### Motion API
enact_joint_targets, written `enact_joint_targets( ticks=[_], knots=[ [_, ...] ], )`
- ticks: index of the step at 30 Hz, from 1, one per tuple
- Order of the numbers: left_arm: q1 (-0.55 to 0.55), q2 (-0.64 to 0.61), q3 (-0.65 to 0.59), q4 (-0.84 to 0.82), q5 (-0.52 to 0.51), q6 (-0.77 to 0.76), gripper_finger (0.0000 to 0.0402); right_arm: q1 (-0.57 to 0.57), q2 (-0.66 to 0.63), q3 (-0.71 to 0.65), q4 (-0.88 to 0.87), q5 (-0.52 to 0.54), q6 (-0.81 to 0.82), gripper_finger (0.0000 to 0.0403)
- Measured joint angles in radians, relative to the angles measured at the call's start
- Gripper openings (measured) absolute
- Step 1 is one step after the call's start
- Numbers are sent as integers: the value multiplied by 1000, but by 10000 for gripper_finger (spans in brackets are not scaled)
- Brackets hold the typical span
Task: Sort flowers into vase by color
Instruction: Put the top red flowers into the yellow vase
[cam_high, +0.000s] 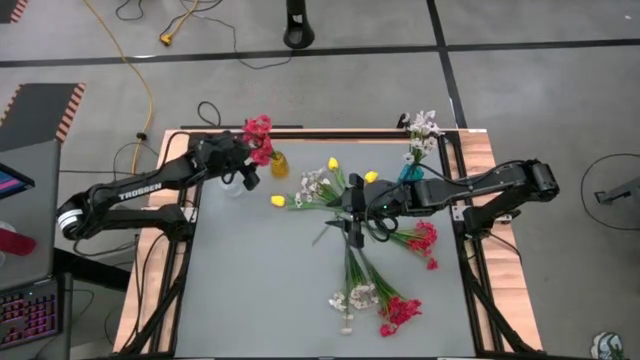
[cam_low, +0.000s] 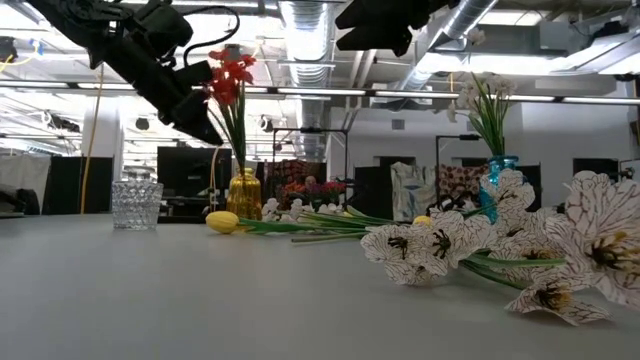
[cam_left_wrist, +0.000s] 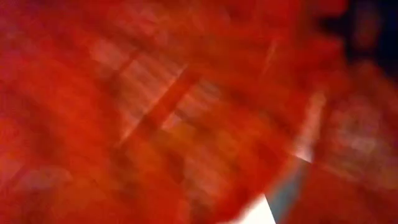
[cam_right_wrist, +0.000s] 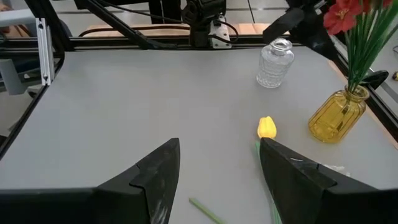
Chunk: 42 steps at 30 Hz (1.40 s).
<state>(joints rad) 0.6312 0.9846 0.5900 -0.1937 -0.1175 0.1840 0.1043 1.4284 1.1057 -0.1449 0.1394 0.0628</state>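
We get even, diffuse overhead light in the high view: the grey table (cam_high: 260, 290) reads flat with only faint soft shadows under the arms, no glare. In the low view the ceiling light strips (cam_low: 310, 25) blow out to white, so we see the arms against them as near silhouettes, and the white blossoms (cam_low: 440, 245) closest to the lens are soft, slightly out of focus. Our left wrist view is unusable: a full-frame red smear (cam_left_wrist: 155, 112), heavily blurred, nothing resolved. The right wrist view is bright and sharp; we see a mild sheen on the yellow vase (cam_right_wrist: 339, 115) and the clear glass vase (cam_right_wrist: 275, 62).
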Motion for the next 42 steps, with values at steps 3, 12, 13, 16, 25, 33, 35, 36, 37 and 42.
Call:
enact_joint_targets(
  ticks=[3,12,13,16,25,33,35,36,37,42],
  knots=[
    [0,-36,0,-46,-8,3,183,0,0,0,-24,0,0,249],
    [-1,-219,0,-186,5,3,183,0,0,0,-114,0,27,249],
    [-2,-241,1,-202,10,0,183,0,0,0,-128,0,29,249],
    [-2,-307,1,-264,51,-13,183,0,0,0,-168,0,60,249],
    [-16,-424,1,-377,219,-87,182,1,0,0,-349,9,152,249],
    [-110,-429,1,-384,396,-145,182,15,-1,-14,-504,99,298,249],
    [-152,-429,1,-384,400,-160,182,20,-1,-49,-505,99,339,249],
    [-172,-429,1,-384,400,-168,182,21,-1,-67,-513,98,360,249],
    [-195,-429,1,-384,400,-175,182,24,0,-86,-513,98,382,249],
    [-304,-429,1,-384,381,-205,182,34,0,-157,-521,98,484,249]
  ],
)
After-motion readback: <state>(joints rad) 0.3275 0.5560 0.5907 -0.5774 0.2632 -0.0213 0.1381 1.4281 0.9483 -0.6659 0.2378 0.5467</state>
